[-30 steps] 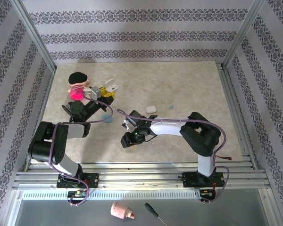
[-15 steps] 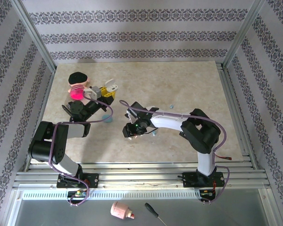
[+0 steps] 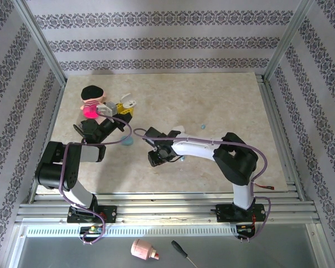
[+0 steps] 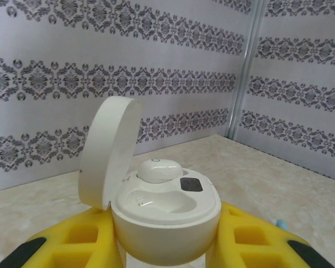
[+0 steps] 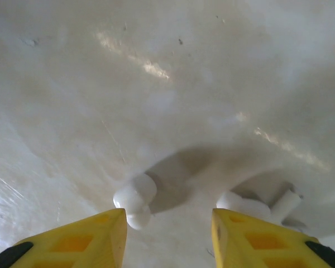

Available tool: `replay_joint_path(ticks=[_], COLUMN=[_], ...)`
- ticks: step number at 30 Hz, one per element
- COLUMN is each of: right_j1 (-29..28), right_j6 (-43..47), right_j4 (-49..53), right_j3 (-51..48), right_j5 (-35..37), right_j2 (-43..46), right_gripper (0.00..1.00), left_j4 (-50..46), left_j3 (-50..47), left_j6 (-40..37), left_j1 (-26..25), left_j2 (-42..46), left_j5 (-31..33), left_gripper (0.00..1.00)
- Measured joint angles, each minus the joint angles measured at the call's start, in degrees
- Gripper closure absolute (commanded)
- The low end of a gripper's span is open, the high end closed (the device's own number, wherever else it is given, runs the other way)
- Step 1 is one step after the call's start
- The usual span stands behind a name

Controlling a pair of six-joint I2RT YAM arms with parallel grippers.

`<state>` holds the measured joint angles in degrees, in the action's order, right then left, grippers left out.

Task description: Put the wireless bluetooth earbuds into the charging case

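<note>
**Left arm.** The left gripper (image 3: 121,109) is clamped on the white charging case (image 4: 167,215), with one yellow finger (image 4: 78,245) on each side of the case body. The case is upright and raised off the table (image 3: 223,95), just beside a pink doll (image 3: 91,104) with a black cap. The lid (image 4: 109,151) stands open, hinged back on the left in the left wrist view. One white earbud (image 4: 159,170) is seated in the far socket. The near socket (image 4: 156,202) is vacant.

**Right arm.** The right gripper (image 5: 166,223) is low over the table, reaching towards the left arm's side. Its yellow fingers are apart and grip nothing. A loose white bud (image 5: 135,200) lies on the table just ahead of the left-hand fingertip. A second white piece (image 5: 255,205) lies just ahead of the right-hand fingertip. It is probably another bud, but the close view is too soft to confirm its form.

**Table.** A small teal item (image 3: 127,142) lies near the left arm, and another (image 3: 202,127) lies beyond the right arm.
</note>
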<state>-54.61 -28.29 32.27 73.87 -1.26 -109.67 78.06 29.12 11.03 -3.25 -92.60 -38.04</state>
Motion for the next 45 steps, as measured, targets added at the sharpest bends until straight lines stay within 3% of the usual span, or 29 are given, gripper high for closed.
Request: replay_joint_path(ticks=[9,25,36,45], right_j1=[-3.96,-4.92,-4.33,1.44], right_j6=[0.0,1.49,5.01,8.35], right_j4=[4.79,9.81,10.27,8.24], right_j3=[6.95,12.44,12.24,8.17], right_j5=[6.4,9.51,10.8,7.78], right_j2=[-3.5,-10.23,-9.64,-0.7], right_gripper=[0.58,0.71,0.73,0.73], left_j4=[0.04,0.04,0.04,0.0], left_j3=[-0.07,-0.63,-1.16,-1.16], left_j6=[0.0,0.02,0.07,0.2], left_j1=[0.87,1.86,1.86,1.86], left_j2=[0.07,1.2,1.27,1.55], left_j5=[0.85,1.03,0.79,0.28], left_gripper=[0.8,0.8,0.8,0.8])
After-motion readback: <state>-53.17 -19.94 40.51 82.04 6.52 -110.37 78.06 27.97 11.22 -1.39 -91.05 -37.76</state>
